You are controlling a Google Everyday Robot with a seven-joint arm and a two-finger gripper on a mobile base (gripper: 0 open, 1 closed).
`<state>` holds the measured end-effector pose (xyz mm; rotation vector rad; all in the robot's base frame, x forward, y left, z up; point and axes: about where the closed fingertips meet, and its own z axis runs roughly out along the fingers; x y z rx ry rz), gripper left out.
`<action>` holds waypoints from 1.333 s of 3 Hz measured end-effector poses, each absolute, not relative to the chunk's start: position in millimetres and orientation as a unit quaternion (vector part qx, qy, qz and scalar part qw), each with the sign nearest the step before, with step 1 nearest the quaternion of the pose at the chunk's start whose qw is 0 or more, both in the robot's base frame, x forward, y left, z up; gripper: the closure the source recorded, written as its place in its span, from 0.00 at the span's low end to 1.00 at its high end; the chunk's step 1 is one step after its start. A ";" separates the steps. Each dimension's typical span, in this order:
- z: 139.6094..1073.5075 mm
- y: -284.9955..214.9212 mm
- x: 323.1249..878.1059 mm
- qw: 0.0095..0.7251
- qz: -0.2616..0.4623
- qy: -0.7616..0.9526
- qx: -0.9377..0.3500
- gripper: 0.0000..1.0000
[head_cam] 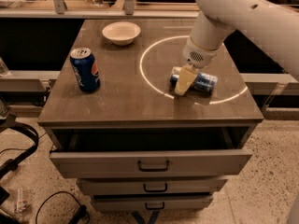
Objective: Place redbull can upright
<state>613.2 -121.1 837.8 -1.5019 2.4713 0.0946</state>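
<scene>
redbull can [205, 82] on its side right at gripper [185, 81], long axis crosswise to it, most of the body sticking out view-right of it, near end under it; grip state: can't tell.

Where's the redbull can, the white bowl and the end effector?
redbull can [204, 82]: camera view, blue side, lying down.
white bowl [121, 40]: camera view, front outer wall.
end effector [183, 83]: camera view, tip, at the can's left end.

Cream end effector [183, 86] at the apparently blue-and-silver redbull can [205, 81].
</scene>
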 end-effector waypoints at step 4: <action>833.9 -118.9 612.6 0.120 0.022 0.849 -0.514 1.00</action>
